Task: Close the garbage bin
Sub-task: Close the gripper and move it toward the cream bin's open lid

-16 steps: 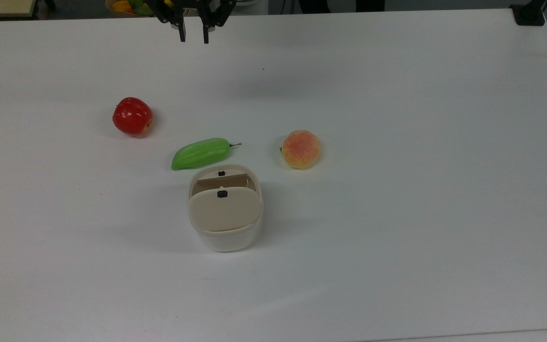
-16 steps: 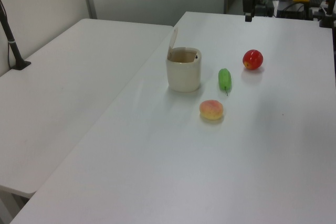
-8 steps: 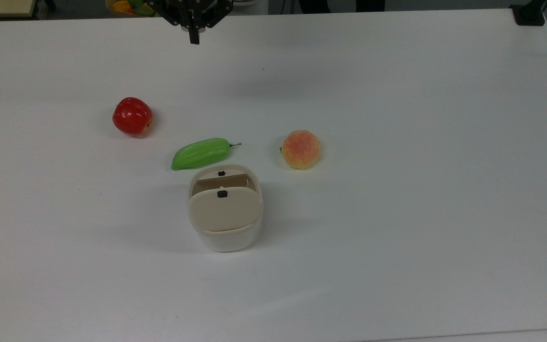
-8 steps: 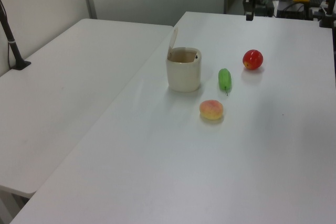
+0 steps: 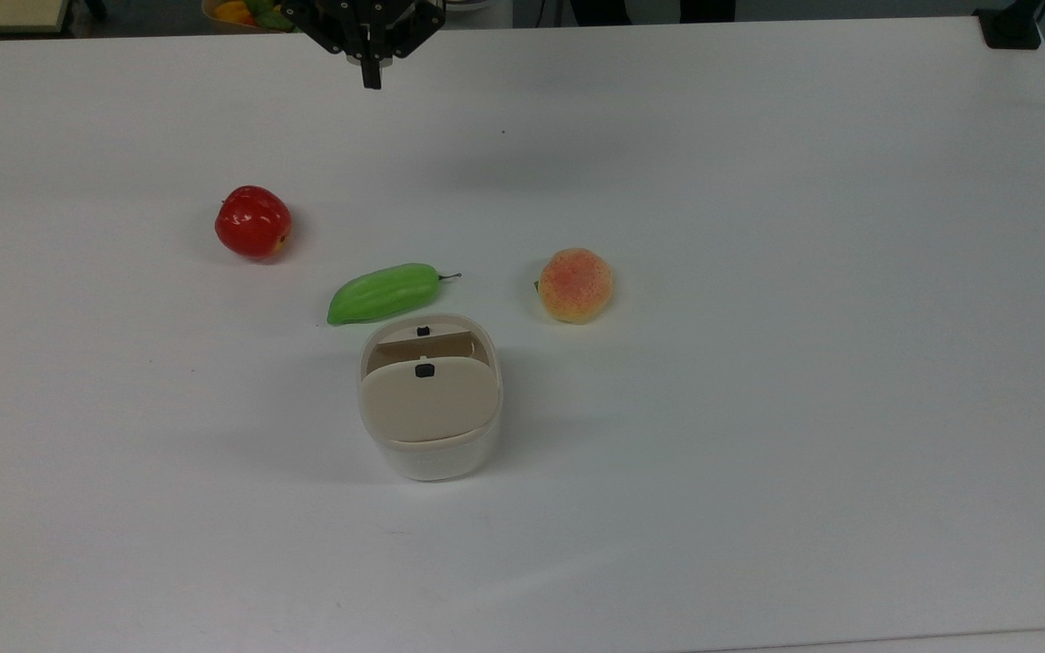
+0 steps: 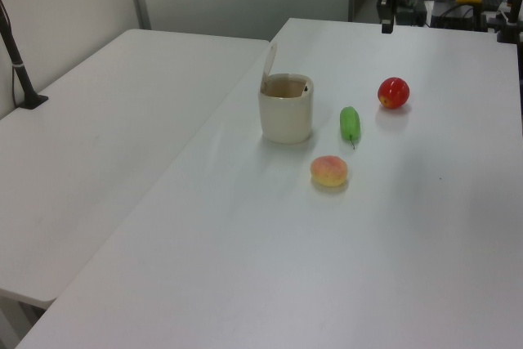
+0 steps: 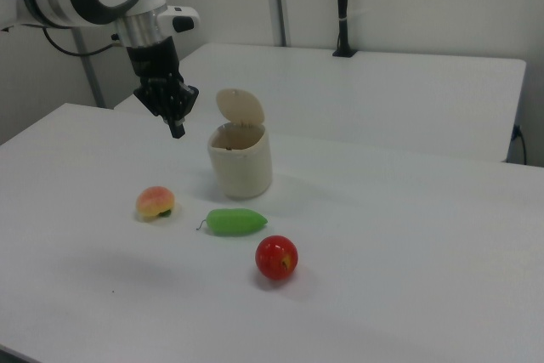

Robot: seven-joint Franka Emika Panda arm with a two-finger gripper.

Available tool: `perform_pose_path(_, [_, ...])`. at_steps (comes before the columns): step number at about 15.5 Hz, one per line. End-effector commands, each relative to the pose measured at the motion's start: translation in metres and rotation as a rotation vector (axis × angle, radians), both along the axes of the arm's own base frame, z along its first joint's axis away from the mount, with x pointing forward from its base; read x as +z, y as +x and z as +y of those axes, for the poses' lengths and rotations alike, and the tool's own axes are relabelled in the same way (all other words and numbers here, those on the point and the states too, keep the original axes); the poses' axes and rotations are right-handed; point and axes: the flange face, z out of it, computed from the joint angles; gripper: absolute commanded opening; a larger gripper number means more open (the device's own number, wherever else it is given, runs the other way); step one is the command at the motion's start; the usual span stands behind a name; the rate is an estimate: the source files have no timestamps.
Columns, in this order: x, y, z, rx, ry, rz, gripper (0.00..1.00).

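no readable text, no labels, no brands, no numbers on anything in view

Green fruit (image 5: 385, 293) just beside garbage bin (image 5: 429, 399) — peach (image 5: 576, 286) near, apple (image 5: 253, 222) apart

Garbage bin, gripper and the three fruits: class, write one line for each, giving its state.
Garbage bin: upright on the table, lid raised, open.
Gripper: shut, holding nothing, in the air.
Apple: lying on the table.
Green fruit: on its side beside the bin.
Peach: lying on the table.
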Motion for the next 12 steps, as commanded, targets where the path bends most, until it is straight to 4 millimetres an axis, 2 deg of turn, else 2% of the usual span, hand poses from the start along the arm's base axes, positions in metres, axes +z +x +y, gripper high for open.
perform_pose_path(1, [0.007,0.003,-0.006,0.010,0.004,-0.035,0.00])
perform_pose_path(7, [0.025,0.018,-0.002,0.010,0.017,-0.200,0.00])
perform_pose_path(12, [0.038,0.039,0.004,0.024,0.041,-0.390,0.00])
